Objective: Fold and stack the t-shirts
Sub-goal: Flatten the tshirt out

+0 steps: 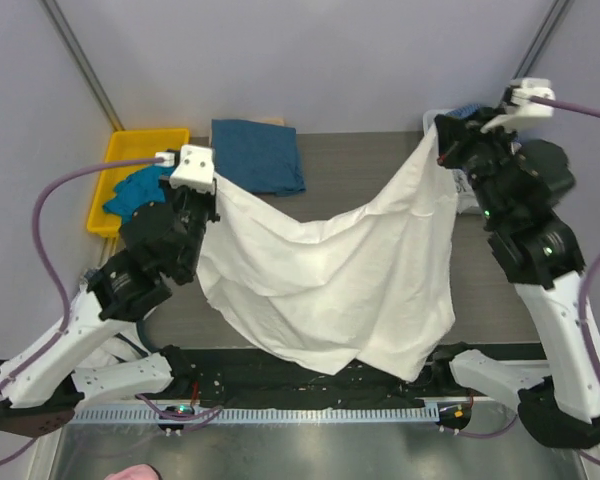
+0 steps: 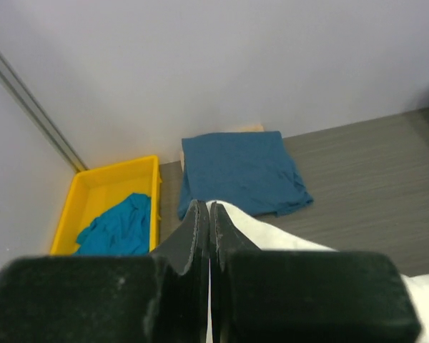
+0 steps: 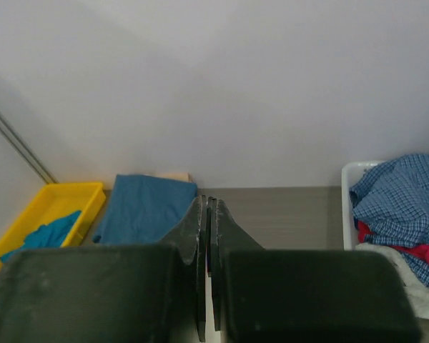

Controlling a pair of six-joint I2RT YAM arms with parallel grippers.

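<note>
white tee (image 1: 320, 270) hangs btwn left claw (image 1: 212, 182) & right claw (image 1: 442, 135), both clamped on it.

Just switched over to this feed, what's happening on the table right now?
Both arms are holding the white t-shirt up between them: the left hand is shut on one edge and the right hand on the other, so the cloth sags in the middle with its lower part draped toward the near edge. A folded dark blue t-shirt lies at the back of the table, beside a yellow bin holding a crumpled teal garment. The white shirt is not folded yet.
</note>
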